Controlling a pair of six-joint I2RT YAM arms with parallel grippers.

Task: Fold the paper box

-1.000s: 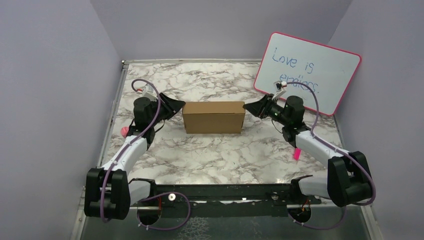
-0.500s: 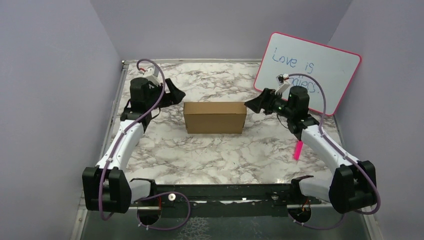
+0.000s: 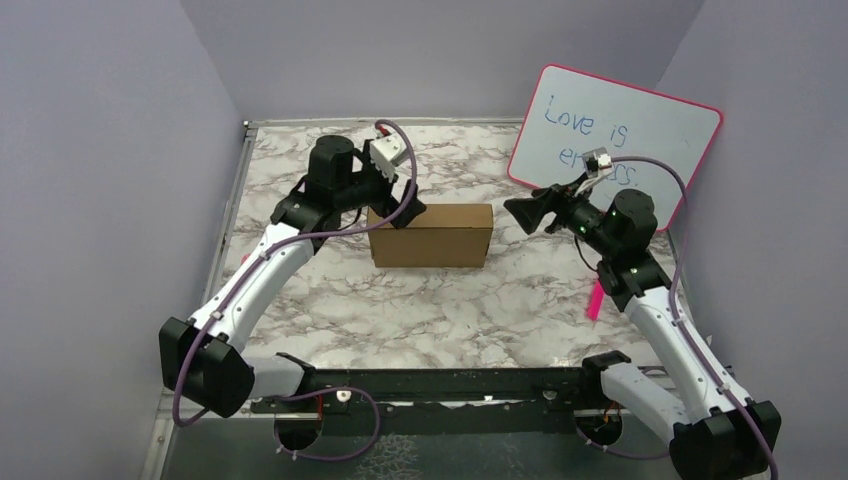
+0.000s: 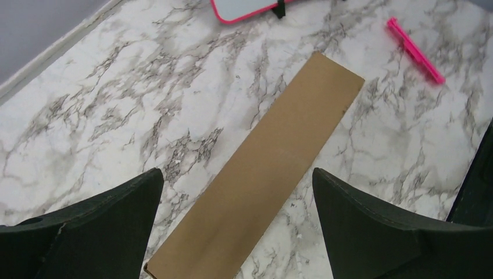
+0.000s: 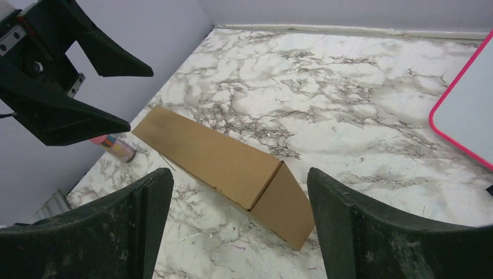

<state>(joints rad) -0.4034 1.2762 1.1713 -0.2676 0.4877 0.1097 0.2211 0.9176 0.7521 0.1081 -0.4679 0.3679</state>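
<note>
Moved since the earlier frame: left arm, swung from beside the paper box (image 3: 430, 235) to above its left end. Right arm, drawn back and up from its right end.

Item: paper box. Lies mid-tabletop (image 3: 440, 300), one long side toward the arm bases.
Condition: closed on every face the cameras show, top panel flat, no flap standing loose (far side unseen).
Progress, judged: folding looks done or nearly so. At most a press along the top is left.

Left gripper (image 3: 398, 208): hangs over the box's left end, tilted mostly sideways. Fingers are spread wide, clear of the top panel.

Right gripper (image 3: 517, 214): just off the box's right end, raised and aimed at it. Fingers are likewise spread, holding nothing.

Also present: whiteboard (image 3: 615, 140) beyond the box's right end; pink marker (image 3: 594, 300) nearer than that end.
</note>
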